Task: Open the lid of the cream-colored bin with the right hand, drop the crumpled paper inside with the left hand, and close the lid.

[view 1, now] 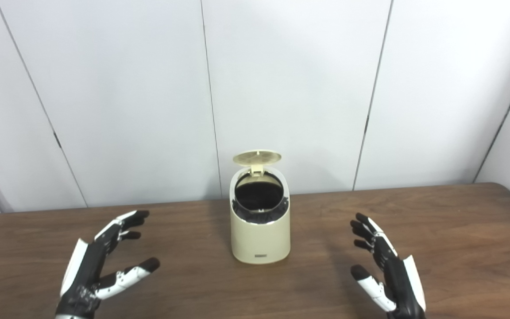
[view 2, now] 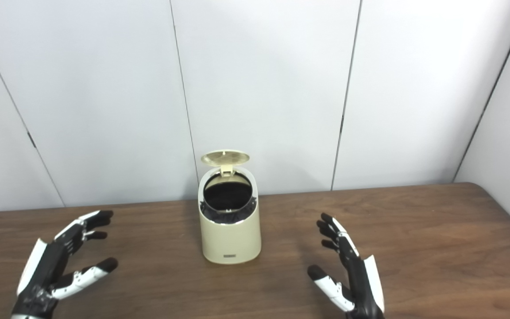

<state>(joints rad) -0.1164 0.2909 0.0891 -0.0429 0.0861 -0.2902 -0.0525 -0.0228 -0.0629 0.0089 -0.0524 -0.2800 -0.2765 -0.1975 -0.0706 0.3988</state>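
The fingers (view 1: 126,221) of the left hand (view 1: 93,266) are spread apart and hold nothing, and those of the right hand (view 1: 388,268) are likewise apart and empty. Both hands hover over the brown wooden surface (view 1: 458,248), one on each side of the cream-colored bin (view 1: 260,237). The bin stands upright between them, well apart from each, its lid (view 1: 256,157) tipped up and the dark inside showing.
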